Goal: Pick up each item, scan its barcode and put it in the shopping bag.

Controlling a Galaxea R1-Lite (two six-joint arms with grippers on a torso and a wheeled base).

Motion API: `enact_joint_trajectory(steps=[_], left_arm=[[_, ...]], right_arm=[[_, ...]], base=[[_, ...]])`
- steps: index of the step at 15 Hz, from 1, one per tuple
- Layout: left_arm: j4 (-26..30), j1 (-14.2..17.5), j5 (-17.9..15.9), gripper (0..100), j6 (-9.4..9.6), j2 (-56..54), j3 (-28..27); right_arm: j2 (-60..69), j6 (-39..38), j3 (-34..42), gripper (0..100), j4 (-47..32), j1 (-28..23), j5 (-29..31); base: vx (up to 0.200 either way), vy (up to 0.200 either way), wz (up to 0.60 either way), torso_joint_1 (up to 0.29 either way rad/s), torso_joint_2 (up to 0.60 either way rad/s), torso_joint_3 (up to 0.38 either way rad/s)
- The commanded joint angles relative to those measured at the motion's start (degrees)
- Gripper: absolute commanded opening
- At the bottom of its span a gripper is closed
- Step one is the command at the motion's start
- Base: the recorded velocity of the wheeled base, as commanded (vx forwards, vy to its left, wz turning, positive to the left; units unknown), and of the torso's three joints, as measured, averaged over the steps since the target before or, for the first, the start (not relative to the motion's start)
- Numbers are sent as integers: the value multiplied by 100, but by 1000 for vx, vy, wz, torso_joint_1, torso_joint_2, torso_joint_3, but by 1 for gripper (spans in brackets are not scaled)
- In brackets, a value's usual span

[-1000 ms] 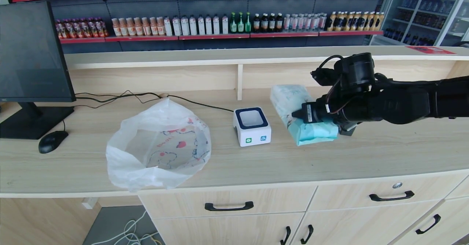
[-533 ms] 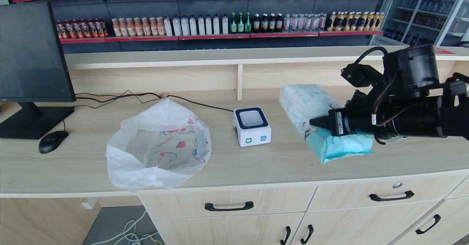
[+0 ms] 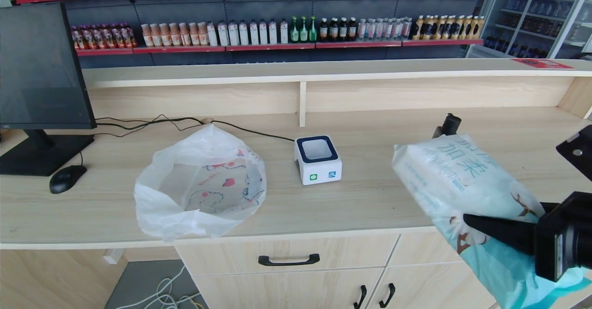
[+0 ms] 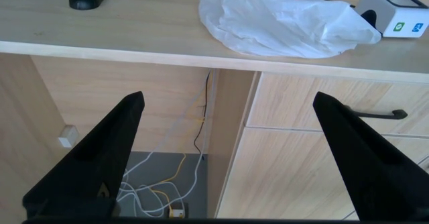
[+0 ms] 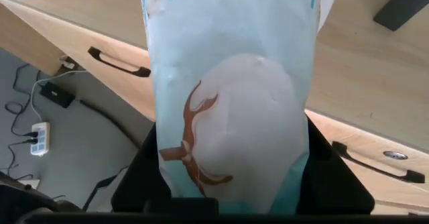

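Over the near right edge of the bench [image 3: 370, 202], right jaws clamp the tissue pack [image 3: 453, 175], seemingly by 1 end; its soft wrap could slip floorward. Left jaws stand apart.

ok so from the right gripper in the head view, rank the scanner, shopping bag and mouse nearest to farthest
Measured from the right gripper, which is shut on the tissue pack:
1. scanner, in the middle, to the gripper's left
2. shopping bag, further left
3. mouse, far left, by the monitor
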State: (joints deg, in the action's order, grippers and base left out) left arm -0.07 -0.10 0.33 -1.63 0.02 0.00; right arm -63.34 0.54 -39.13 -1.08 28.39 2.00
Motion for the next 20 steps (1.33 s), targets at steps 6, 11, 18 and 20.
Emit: enact_joint_trajectory(steps=[6,11,18,20], left_arm=[[-1,1,2,100,-4,-2,0],[-1,1,-7,100,-4,-2,0],[-1,1,2,100,-4,-2,0],[-1,10,2,100,-4,-2,0]], right_arm=[[252,-976,398,0,205,44,-1562],[-99,-2216,1698,0,2376,96,-2907],[-627,-6909,2410,0,4951,1010,-3127],[-820,-8605,1918,0,4951,1010,-3153]], base=[[0,0,0,0,0,0],[0,0,0,0,0,0],[0,0,0,0,0,0],[0,0,0,0,0,0]])
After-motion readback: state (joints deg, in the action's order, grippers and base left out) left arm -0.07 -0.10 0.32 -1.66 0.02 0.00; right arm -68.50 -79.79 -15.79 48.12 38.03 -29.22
